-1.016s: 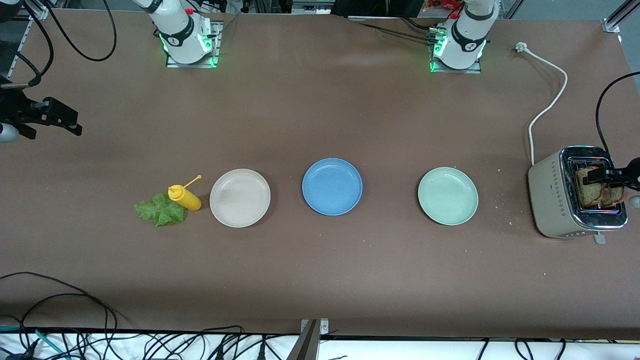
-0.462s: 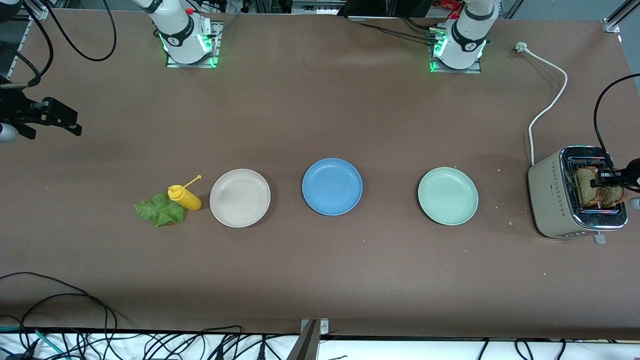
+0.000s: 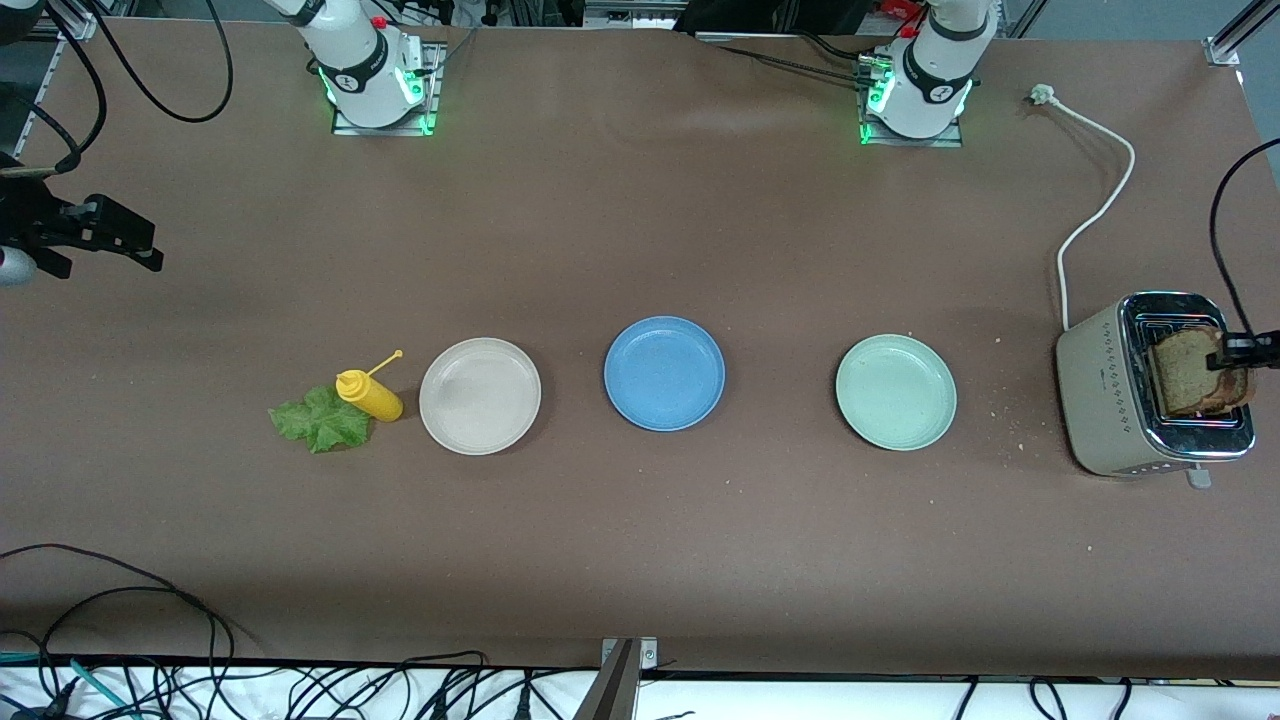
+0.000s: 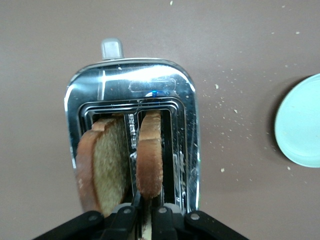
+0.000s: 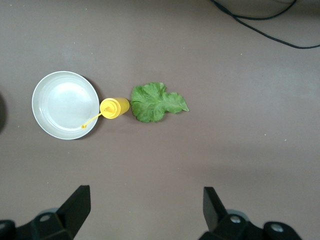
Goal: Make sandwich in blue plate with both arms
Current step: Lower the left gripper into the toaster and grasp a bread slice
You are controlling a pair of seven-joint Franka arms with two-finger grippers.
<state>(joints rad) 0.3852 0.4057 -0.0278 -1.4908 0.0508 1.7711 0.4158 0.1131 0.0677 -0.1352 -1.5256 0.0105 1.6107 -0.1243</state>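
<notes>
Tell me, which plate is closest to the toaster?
The pale green plate. It sits nearest the toaster at the left arm's end; the blue plate is in the middle, the beige plate farthest.

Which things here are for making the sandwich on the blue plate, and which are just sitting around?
For the sandwich:
- blue plate
- bread slices standing in the toaster
- lettuce leaf
- left pincer, shut on one slice
- right pincer, open, over the table by the lettuce

Just sitting around:
- beige plate
- pale green plate
- yellow squeeze bottle
- crumbs

Brown table (image 3: 640,560): plates, toaster, lettuce.
</notes>
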